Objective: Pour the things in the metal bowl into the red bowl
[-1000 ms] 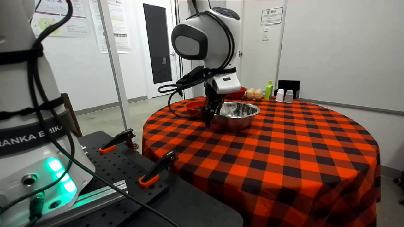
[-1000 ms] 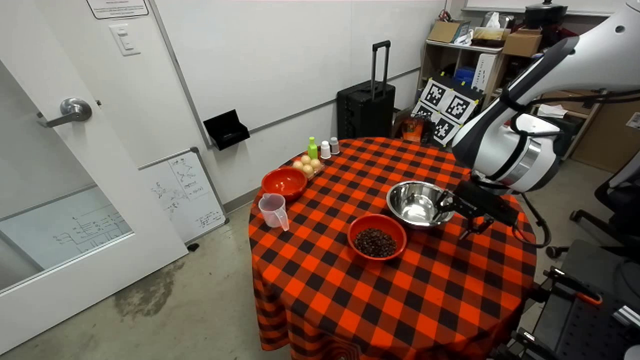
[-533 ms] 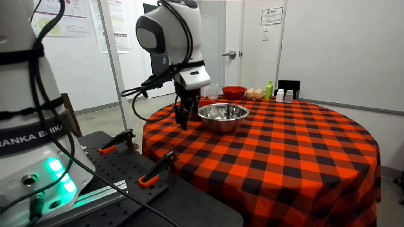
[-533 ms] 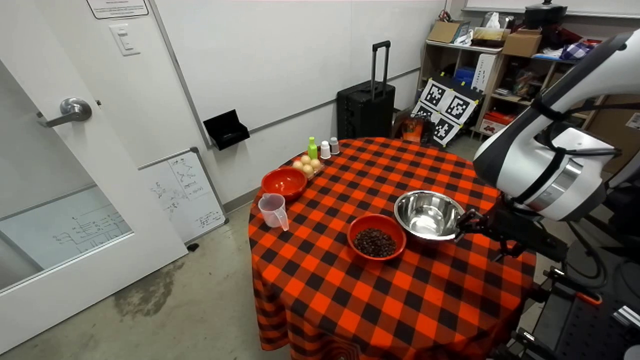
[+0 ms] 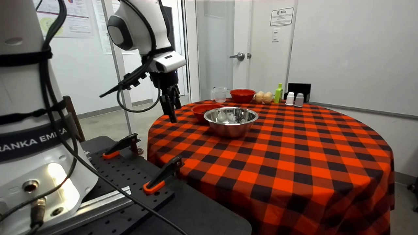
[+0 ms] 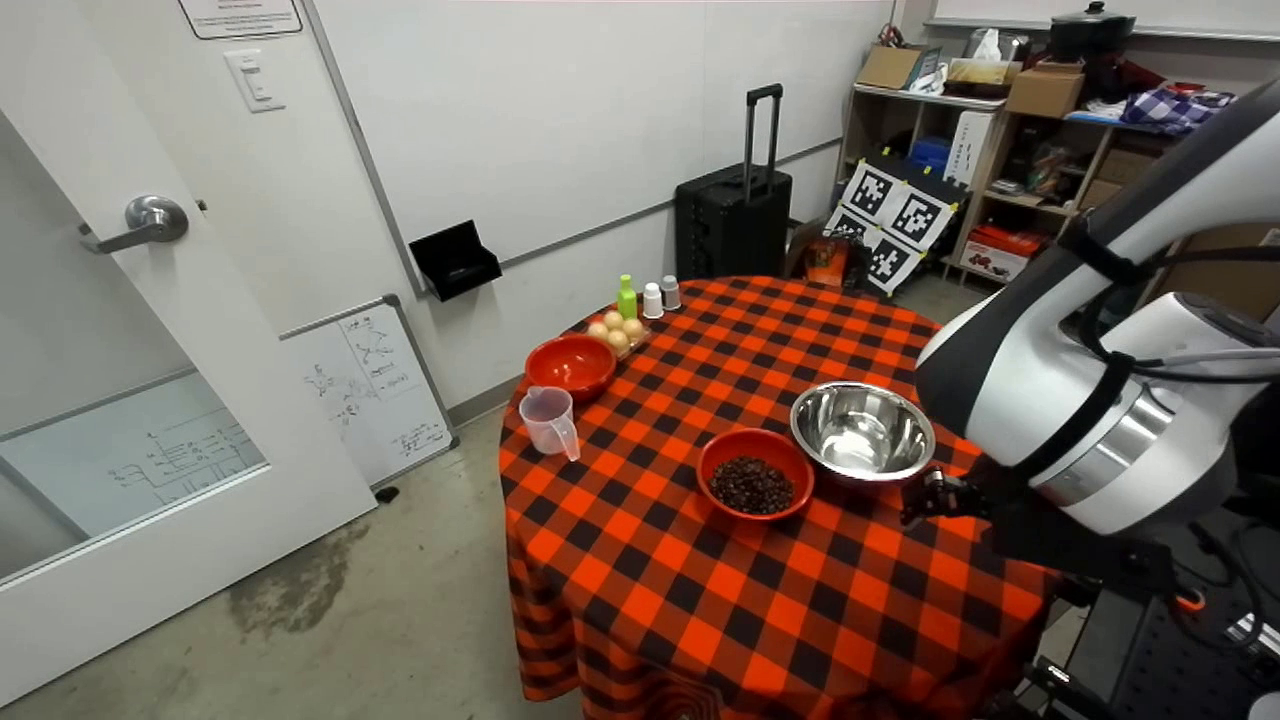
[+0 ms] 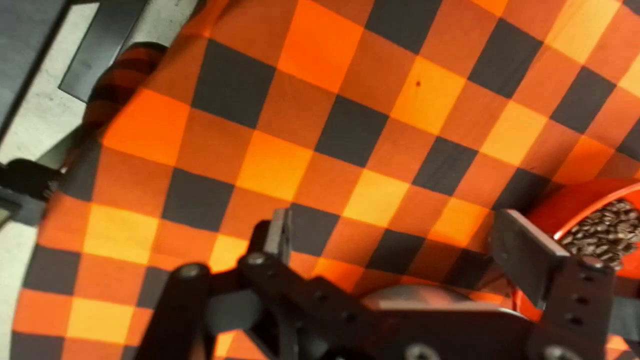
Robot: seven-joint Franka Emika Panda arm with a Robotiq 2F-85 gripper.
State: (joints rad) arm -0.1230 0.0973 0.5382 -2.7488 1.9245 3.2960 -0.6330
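Beans [image 6: 752, 487] lie in the red bowl [image 6: 755, 443], below its rim, so the main work looks done. Just beside it the metal bowl [image 6: 862, 430] stands upright on the cloth [image 6: 650, 590], unheld; its inside shows bare steel in an exterior view, though glare could hide a stray bean or two. The gripper [image 7: 400, 235] hangs above the cloth, apart from both bowls, its jaws spread wide with nothing between them. By my judgement the pouring and the setting-down can both be ticked off, and little is left but to take the gripper well clear of both bowls.
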